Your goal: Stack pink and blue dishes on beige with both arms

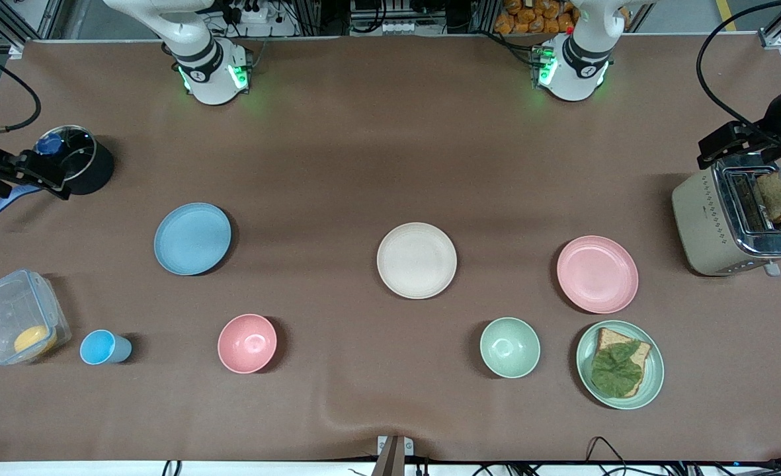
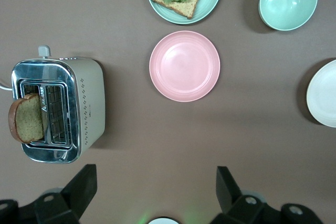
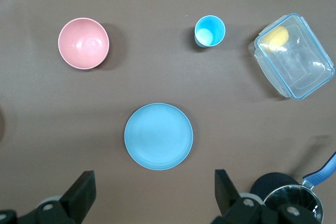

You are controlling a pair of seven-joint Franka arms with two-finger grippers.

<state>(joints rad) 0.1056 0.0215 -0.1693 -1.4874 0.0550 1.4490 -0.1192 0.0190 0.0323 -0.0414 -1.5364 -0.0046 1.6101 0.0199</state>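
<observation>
The beige plate (image 1: pixel 416 260) lies mid-table, and its edge shows in the left wrist view (image 2: pixel 323 100). The pink plate (image 1: pixel 597 274) (image 2: pixel 184 66) lies beside it toward the left arm's end. The blue plate (image 1: pixel 192 238) (image 3: pixel 158 136) lies toward the right arm's end. All three rest flat and apart on the brown cloth. My left gripper (image 2: pixel 155 190) hangs high, open and holding nothing, over bare cloth between its base and the pink plate. My right gripper (image 3: pixel 152 190) hangs open over bare cloth between its base and the blue plate. Both grippers show in the front view.
Nearer the front camera stand a pink bowl (image 1: pixel 247 343), a blue cup (image 1: pixel 102 347), a clear box (image 1: pixel 16 324), a green bowl (image 1: pixel 510 347) and a green plate (image 1: pixel 656 360) with toast and lettuce. A toaster (image 1: pixel 727 225) and a black pot (image 1: pixel 79 162) stand at the table's ends.
</observation>
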